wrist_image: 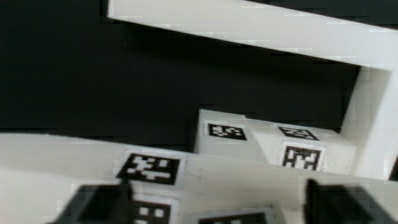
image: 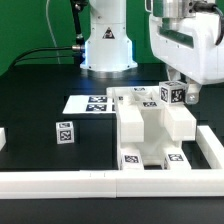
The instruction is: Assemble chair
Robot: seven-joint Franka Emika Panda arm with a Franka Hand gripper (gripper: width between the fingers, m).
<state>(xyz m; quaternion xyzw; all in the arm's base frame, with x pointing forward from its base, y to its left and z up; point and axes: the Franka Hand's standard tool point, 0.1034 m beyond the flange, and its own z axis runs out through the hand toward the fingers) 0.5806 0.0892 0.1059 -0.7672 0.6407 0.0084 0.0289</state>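
One partly built chair [image: 150, 135] stands on the black table [image: 40, 90], pushed against the white border rail [image: 100, 182] along the near edge, toward the exterior view's right. The gripper [image: 178, 93] hangs just above its far right side, beside two tagged parts [image: 167, 94]; its fingers [wrist_image: 111, 205] are just opening with a tagged cube between them, though the hold is hard to confirm. A loose tagged cube [image: 64, 131] sits well apart near the table's middle, and the marker board [image: 88, 103] lies behind. The likely risk: an unseated part could tilt or slip out as the gripper lifts, or a finger could knock the neighbouring piece.
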